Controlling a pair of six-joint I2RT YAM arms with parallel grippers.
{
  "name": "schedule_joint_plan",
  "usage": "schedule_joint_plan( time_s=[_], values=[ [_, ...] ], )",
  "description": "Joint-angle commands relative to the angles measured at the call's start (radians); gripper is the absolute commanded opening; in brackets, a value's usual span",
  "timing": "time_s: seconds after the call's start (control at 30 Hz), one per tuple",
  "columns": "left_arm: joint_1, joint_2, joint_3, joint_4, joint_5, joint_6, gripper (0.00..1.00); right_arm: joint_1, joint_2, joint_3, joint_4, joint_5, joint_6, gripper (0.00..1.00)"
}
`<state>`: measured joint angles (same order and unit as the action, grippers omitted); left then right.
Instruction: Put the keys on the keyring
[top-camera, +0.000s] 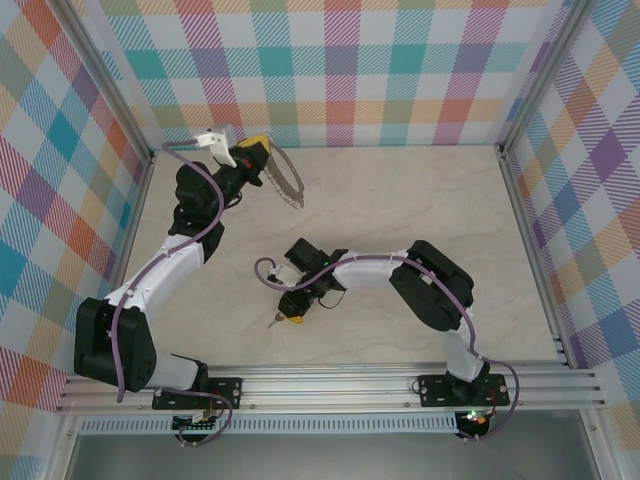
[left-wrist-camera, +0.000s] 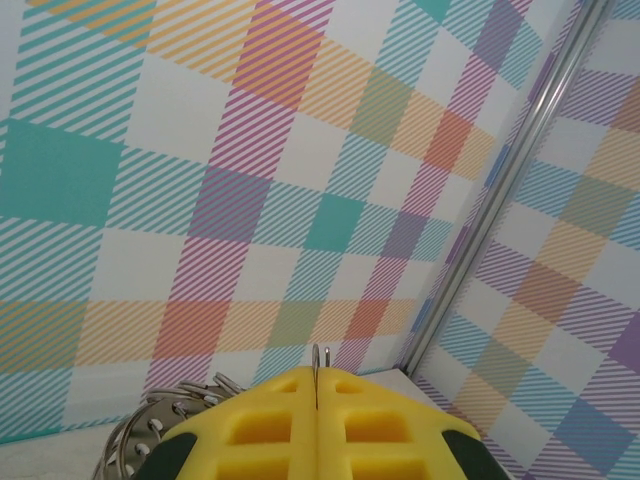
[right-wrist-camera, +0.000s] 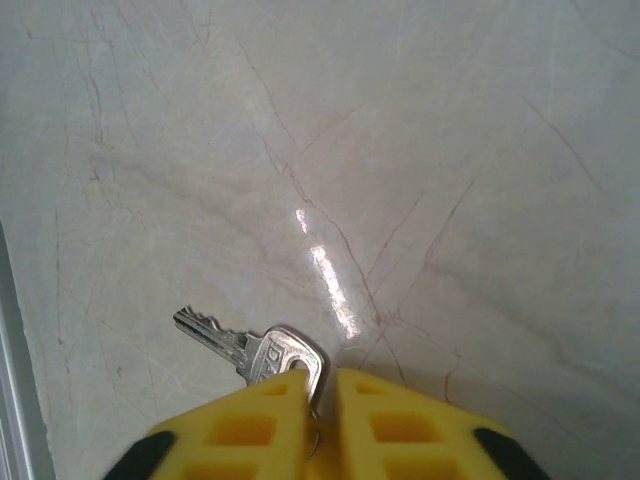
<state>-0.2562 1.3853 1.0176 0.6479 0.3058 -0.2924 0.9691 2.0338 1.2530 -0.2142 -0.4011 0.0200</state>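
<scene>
Early days: my right claw (right-wrist-camera: 320, 385) is closing on the small silver metal key (right-wrist-camera: 265, 352), and my left claw (left-wrist-camera: 318, 385) is clamped on the big thin grey metal keyring (top-camera: 288, 185). Threading not started yet.

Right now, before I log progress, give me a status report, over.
Left fingers shut on keyring, raised by the back wall. Right fingers closing on key head, down at table. Key not yet on ring. Nothing in the way.

We see a shiny silver metal key (right-wrist-camera: 250, 350), a glossy, marble-veined table (right-wrist-camera: 420, 150), matt yellow plastic fingers (right-wrist-camera: 355, 400), and a grey metal keyring (top-camera: 288, 185).
</scene>
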Motion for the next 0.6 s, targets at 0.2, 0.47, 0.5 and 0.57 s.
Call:
schedule_joint_plan(
  time_s=[0.2, 0.47, 0.5, 0.57],
  values=[
    [0.015, -0.008, 0.016, 0.038, 0.027, -0.010, 0.00, -0.012, -0.048, -0.056, 0.010, 0.071, 0.021, 0.03],
    [0.015, 0.001, 0.022, 0.038, 0.033, -0.013, 0.00, -0.015, -0.157, -0.121, 0.044, 0.044, 0.044, 0.54],
    [0.015, 0.003, 0.024, 0.038, 0.035, -0.016, 0.00, -0.014, -0.161, -0.120, 0.032, 0.042, 0.034, 0.54],
    [0.015, 0.005, 0.026, 0.038, 0.035, -0.016, 0.00, -0.009, -0.160, -0.113, 0.009, 0.044, 0.005, 0.53]
  ],
)
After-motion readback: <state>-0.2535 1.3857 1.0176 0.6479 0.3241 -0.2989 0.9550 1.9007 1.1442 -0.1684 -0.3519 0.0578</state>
